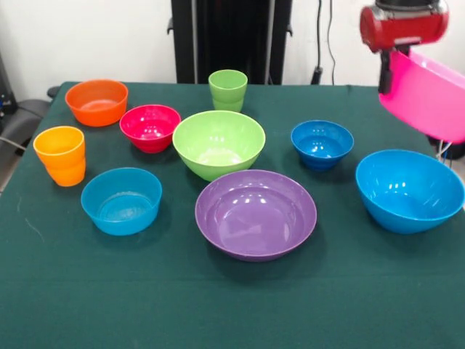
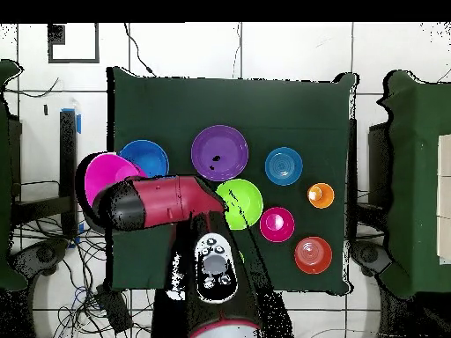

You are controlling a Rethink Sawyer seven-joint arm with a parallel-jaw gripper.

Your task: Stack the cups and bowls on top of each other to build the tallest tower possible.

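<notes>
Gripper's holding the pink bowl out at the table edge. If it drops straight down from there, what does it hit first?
Probably the large sky-blue bowl: the pink bowl held by the gripper hangs just above and behind it. Overhead it sits partly past the table edge, so depth is uncertain.

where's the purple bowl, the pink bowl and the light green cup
purple bowl [image 1: 255, 216], front view, on its inner floor
pink bowl [image 1: 429, 98], front view, on its outer wall, held up off the table
light green cup [image 1: 227, 89], front view, on its ribbed side
</notes>
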